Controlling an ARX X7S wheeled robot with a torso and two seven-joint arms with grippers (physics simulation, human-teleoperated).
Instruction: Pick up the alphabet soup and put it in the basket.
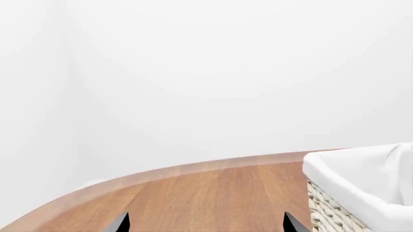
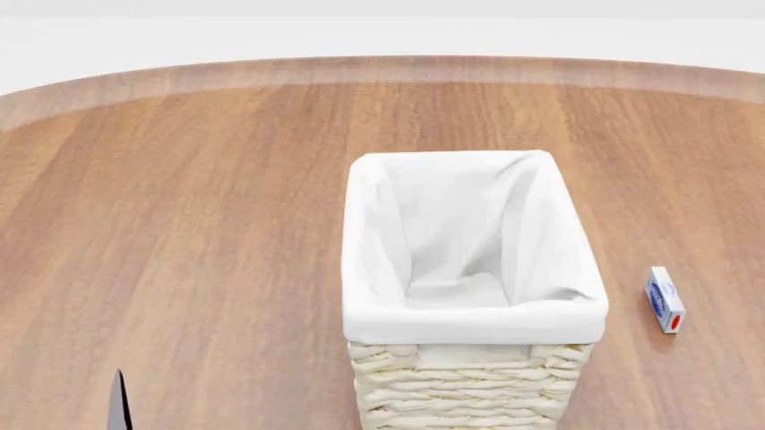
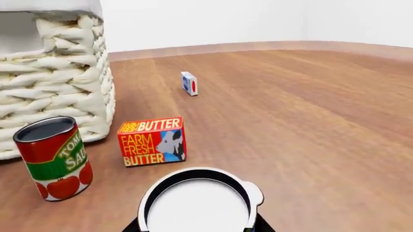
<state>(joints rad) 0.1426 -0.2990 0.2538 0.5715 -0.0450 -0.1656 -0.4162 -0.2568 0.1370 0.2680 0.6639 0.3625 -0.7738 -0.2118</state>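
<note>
Beside the basket (image 2: 472,309), on the side nearest the robot and out of the head camera's frame, we have the alphabet soup (image 3: 197,208). Only its white lid with the pull ring shows, right under the right wrist camera. The label is hidden from this angle.

The right gripper (image 3: 195,227) shows just dark finger edges hugging either side of the lid. We read that as clamped on the can, since the lid sits centred between them.

Also near the basket's woven wall are the tomato can (image 3: 55,157), standing upright just beside it, and the butter box (image 3: 153,141), a little further out. A small blue-and-white box (image 2: 665,300) lies past them, level with the basket's long side. We guess the soup is held at this end so that the lift clears those two neighbours.

The basket stands upright mid-table (image 2: 179,224). Its liner is folded over the rim and we see nothing inside but cloth, so the drop is not yet done.

The left gripper (image 1: 206,224) is off the basket's other side. Its fingers are spread with nothing between them, and it looks parked out of the way.

Next, as we judge it, the can goes up above the rim, over the opening, then gets released. The tall rim is the snag risk.
</note>
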